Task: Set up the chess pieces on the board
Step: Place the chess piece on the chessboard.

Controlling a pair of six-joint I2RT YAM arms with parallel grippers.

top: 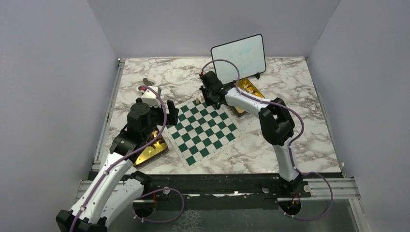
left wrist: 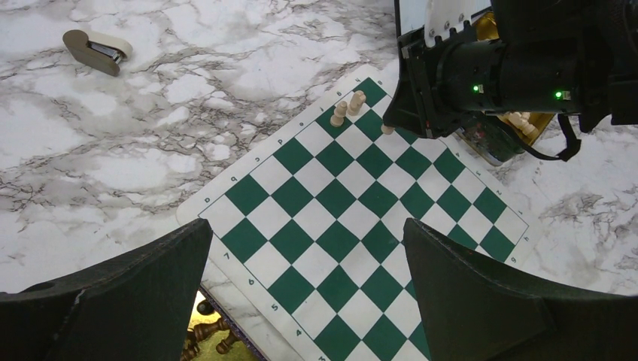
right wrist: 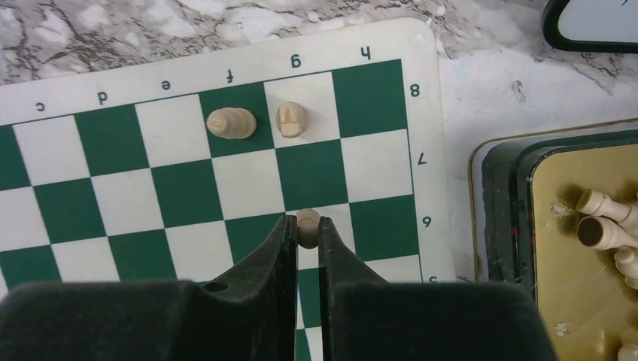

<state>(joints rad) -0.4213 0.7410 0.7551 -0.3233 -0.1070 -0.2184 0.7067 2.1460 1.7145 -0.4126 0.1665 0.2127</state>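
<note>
Marbled tabletop [top: 319, 145] with the board [right wrist: 113, 203] lying askew on it, shown from overhead and from both wrists. At the centre of the right wrist view is the held piece [right wrist: 307, 222], a pale chessman pinched at its head between the nearly closed fingers of the right tool [right wrist: 305, 232]. It sits over the line where a green square meets a white one in the g file. Whether its foot touches the board cannot be told.

Just above it in that view, two pale pieces [right wrist: 231, 123] stand side by side on the back row, near the fingers but apart from them.

Likely faults, as judged: released here, the chessman would straddle two squares, or topple because only its top is gripped. Carried toward the back row, the broad black fingers could knock the standing pair over.

At the right edge of the view, a gold tin [right wrist: 504, 226] holds spare pale pieces [right wrist: 602, 218]. The left tool [left wrist: 307, 226], fully spread and empty, hangs over the board's left corner in the overhead view, well apart.
</note>
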